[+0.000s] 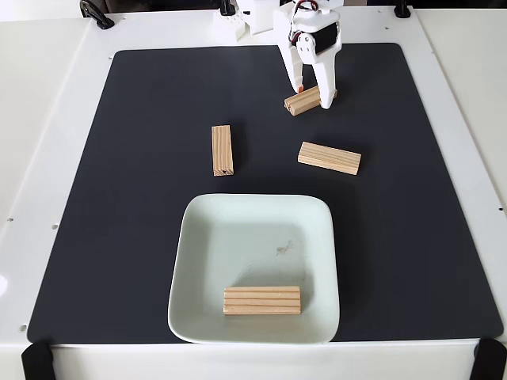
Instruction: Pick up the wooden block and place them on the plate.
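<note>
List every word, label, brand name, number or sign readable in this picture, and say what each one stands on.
None: no readable text, number or logo anywhere.
Wooden blocks: bare grain, no print.
Plate: plain, with a small brownish speck, not lettering.
Black mat: unmarked.
White arm and pincer: no label can be made out.

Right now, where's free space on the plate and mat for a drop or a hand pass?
Plate: upper half bare above the block lying near its bottom edge. Mat: wide bare strips left and right of the plate. Crowded above it: two loose blocks, and gripper straddling a third.
</note>
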Robot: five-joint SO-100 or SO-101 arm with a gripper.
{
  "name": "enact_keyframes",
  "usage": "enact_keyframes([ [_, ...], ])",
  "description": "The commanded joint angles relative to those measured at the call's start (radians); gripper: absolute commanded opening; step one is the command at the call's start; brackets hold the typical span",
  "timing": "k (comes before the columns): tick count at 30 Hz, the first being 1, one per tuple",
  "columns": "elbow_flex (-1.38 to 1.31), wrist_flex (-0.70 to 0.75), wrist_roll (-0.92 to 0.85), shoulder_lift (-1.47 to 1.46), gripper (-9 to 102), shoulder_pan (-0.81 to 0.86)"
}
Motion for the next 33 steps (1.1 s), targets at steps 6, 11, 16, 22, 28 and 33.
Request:
enact_keyframes([
  [6, -0.083, -0.009, 0.008, -0.048, 25, 0.006],
  [11, -0.112, -0.009, 0.037, -0.081, 25, 0.002],
  [16, -0.098, -0.008, 0.029, -0.083, 13, 0.002],
  [22, -0.097, 0.002, 0.028, -0.087, 0, -0.002],
  [28, -0.118, -0.006, 0.028, -0.061, 0, -0.003],
  [33, -0.249, 0.003, 0.026, 0.094, 0, 0.014],
])
